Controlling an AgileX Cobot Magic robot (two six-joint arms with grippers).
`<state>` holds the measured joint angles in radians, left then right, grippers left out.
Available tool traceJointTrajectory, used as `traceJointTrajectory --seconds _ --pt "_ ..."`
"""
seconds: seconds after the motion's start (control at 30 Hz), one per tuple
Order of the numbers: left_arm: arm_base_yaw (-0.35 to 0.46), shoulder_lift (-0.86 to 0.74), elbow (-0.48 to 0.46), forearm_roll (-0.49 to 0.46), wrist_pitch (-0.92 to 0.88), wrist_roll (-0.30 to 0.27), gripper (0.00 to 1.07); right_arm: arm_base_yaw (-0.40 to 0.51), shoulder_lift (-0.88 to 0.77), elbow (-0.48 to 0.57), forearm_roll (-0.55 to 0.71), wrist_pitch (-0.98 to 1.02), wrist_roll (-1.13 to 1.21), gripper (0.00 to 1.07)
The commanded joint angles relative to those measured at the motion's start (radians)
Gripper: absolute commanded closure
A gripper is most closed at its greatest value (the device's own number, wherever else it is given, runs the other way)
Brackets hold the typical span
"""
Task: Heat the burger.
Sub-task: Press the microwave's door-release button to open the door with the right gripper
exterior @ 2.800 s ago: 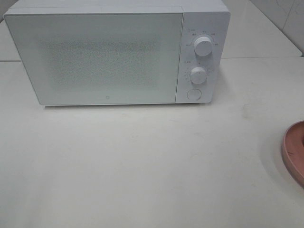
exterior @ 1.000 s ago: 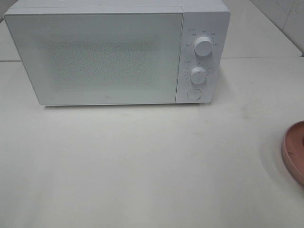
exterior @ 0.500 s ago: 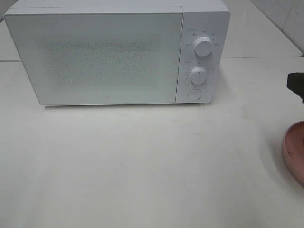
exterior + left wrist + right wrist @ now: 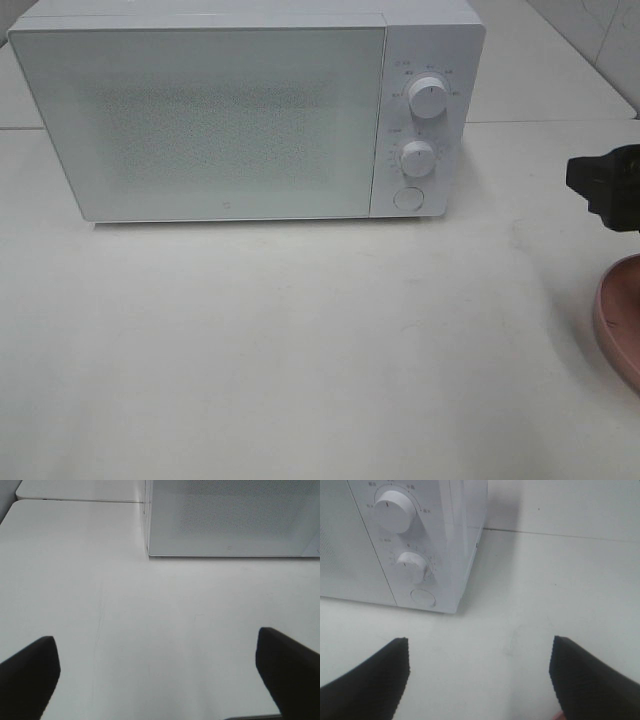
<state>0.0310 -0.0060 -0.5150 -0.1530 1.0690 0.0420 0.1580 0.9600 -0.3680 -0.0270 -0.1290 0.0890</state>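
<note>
White table [image 4: 300, 350] with a seam; pale tiled wall [image 4: 610, 40] behind.

Bright, even light is washing out the white table [image 4: 300, 350] (grain is speckling the microwave [image 4: 200, 120] door), while a soft shadow is falling beside it.
</note>
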Motion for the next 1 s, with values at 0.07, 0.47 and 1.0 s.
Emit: traceJointTrajectory --seconds 0.07,0.47,1.0 --pt "0.0 -0.015 0.001 -0.006 0.002 0.001 0.07 -0.005 0.05 0.003 -0.007 -0.158 0.001 0.32" --pt "0.0 -0.015 0.001 -0.006 0.002 0.001 0.07 0.001 0.243 0.003 0.166 -0.449 -0.165 0.32" --pt "0.0 -0.015 0.001 -0.006 0.002 0.001 0.07 0.278 0.467 0.003 0.52 -0.789 -0.43 0.32"
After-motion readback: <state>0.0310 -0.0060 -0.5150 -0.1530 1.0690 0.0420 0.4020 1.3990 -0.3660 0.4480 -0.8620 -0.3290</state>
